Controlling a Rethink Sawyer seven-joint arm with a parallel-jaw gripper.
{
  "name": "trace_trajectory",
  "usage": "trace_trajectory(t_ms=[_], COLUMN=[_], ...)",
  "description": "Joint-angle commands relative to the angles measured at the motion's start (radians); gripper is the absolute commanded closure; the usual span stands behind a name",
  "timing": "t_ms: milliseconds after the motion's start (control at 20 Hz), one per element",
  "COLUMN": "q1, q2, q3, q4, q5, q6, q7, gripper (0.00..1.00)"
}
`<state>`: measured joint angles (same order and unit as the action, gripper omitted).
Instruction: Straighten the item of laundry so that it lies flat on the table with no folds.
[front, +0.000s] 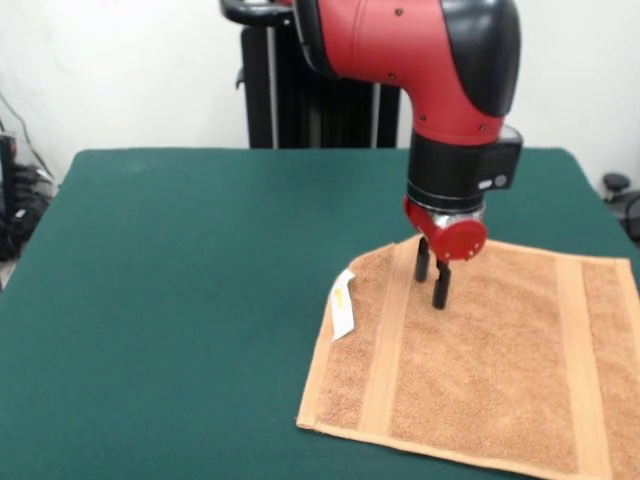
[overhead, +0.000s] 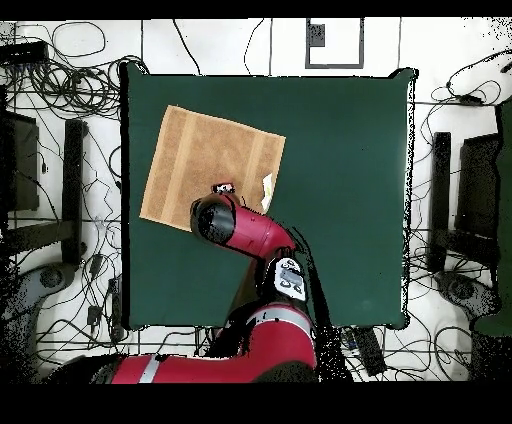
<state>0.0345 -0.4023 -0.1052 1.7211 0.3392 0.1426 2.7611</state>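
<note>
The towel (front: 480, 355) lies spread flat on the green desk (front: 180, 300) — white tag (front: 343, 305) at its edge. Above its far part hangs the end effector (front: 431, 274), fingers fully open, pinching nothing.

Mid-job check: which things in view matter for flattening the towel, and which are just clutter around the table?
Job:
towel, spread out
white tag at its edge
green table
claw, above the towel near a woven band

Clutter:
cables on the floor around the table
black stand behind the table
</note>
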Motion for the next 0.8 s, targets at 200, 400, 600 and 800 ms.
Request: trace_trajectory(t_ms=[200, 400, 600, 800], q1=[-0.033, -0.106, -0.204, -0.285], q2=[0.104, 0.171, 0.211, 0.237], q3=[0.106, 0.148, 0.193, 0.211], q4=[0.060, 0.032, 0.017, -0.008], q5=[-0.094, -0.161, -0.264, -0.366], q6=[-0.124, -0.185, -0.213, -0.214], q7=[0.047, 0.018, -0.029, -0.062], gripper=[0.00, 0.00, 0.00, 0.00])
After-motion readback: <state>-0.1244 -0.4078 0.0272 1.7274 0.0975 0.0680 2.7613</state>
